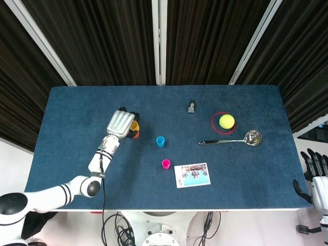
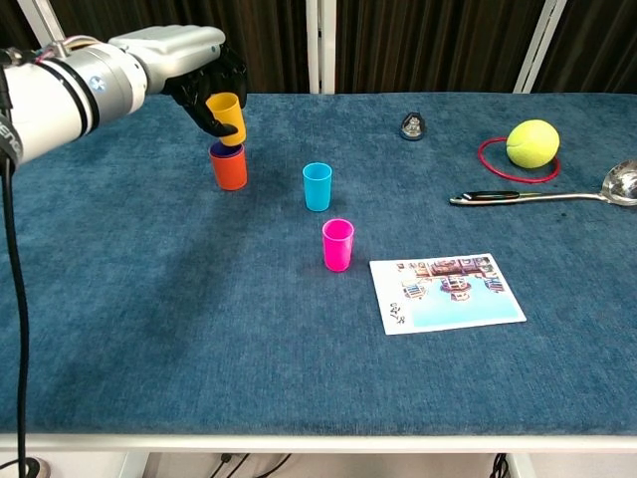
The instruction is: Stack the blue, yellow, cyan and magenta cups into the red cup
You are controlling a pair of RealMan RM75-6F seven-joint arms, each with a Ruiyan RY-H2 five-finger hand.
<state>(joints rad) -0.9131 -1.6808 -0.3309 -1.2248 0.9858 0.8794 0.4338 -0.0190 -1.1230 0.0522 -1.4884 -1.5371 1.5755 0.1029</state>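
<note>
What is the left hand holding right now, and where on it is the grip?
The left hand holds the yellow cup by its side wall, fingers wrapped around it, just above the red cup. The right hand holds nothing.

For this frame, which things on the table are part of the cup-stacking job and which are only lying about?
Part of the job:
- yellow cup, held by the left hand over the stack
- red cup with the blue cup in it
- cyan cup
- magenta cup

Lying about:
- tennis ball in a red ring
- ladle
- picture card
- small dark object
</note>
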